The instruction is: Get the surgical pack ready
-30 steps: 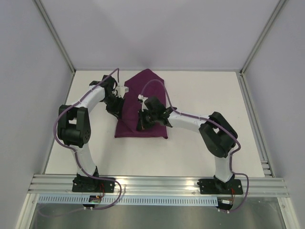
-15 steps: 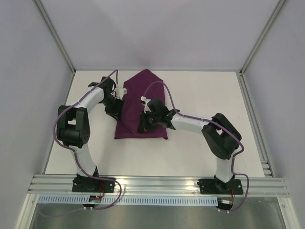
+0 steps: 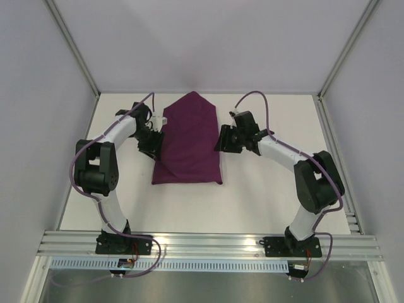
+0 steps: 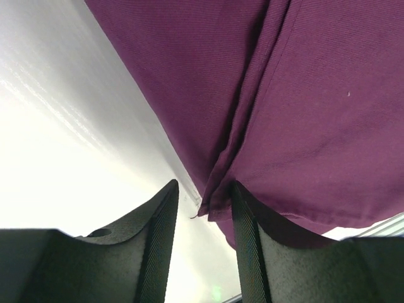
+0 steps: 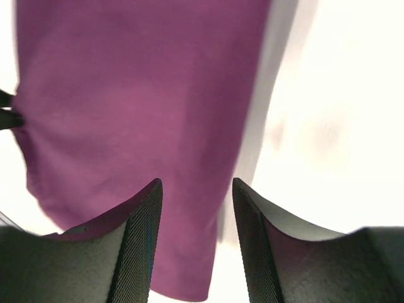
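From above, your right fingers (image 3: 222,140) had let go and swung clear. The folded purple surgical pack (image 3: 188,145) lay left of them on the bench (image 3: 265,196), with your left fingers (image 3: 153,144) at its other edge. Left wrist: spread wider, hem between them. Right wrist: spread, empty, pack ahead. This fold looked finished.

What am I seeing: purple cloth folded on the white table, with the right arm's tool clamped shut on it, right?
Not quite. The purple cloth does lie folded on the white table, but the right arm's tool is open, gripping nothing: the right wrist view shows its jaws apart at the cloth's edge.
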Controlling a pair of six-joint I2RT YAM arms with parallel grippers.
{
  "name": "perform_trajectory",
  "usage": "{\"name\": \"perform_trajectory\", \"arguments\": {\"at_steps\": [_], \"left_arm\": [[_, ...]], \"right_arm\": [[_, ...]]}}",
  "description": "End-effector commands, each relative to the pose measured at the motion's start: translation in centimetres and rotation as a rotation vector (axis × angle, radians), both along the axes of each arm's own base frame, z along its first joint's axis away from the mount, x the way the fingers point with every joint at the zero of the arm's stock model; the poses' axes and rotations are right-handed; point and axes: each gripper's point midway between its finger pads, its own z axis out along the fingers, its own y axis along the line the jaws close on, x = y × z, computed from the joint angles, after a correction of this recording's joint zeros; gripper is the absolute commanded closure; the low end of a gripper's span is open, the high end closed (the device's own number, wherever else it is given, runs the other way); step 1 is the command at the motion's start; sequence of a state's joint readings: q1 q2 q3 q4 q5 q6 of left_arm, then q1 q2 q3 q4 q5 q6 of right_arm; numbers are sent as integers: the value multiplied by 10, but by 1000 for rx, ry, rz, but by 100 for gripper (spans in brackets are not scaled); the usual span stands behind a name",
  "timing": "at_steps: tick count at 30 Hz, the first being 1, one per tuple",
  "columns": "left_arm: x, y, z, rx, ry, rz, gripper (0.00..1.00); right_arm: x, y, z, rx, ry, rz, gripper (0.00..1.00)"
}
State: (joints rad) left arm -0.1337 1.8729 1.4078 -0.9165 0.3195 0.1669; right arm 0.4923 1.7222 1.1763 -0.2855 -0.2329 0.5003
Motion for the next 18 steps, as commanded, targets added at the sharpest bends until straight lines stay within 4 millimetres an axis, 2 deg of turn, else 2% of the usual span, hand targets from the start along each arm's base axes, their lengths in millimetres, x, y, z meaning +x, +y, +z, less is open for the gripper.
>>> {"name": "perform_trajectory", "arguments": {"at_steps": [1, 5, 7, 10, 12, 14, 18], "left_arm": [[-7, 0, -2, -16, 16, -22, 53], [-17, -4, -9, -49, 45, -39, 61], [-25, -6, -13, -61, 62, -47, 65], [-36, -5, -18, -64, 89, -65, 81], [-49, -3, -22, -64, 114, -80, 87], [-56, -2, -21, -61, 118, -90, 94], [-91, 0, -24, -76, 193, -122, 97]], "right_arm": [[-15, 9, -32, 27, 107, 61, 50], [-23, 18, -46, 88, 154, 90, 53], [-31, 22, -54, 122, 182, 100, 61], [-42, 22, -61, 143, 212, 105, 76], [-47, 20, -65, 147, 221, 100, 84], [-57, 16, -65, 158, 233, 102, 85], [-76, 13, -60, 172, 250, 119, 85]]}}
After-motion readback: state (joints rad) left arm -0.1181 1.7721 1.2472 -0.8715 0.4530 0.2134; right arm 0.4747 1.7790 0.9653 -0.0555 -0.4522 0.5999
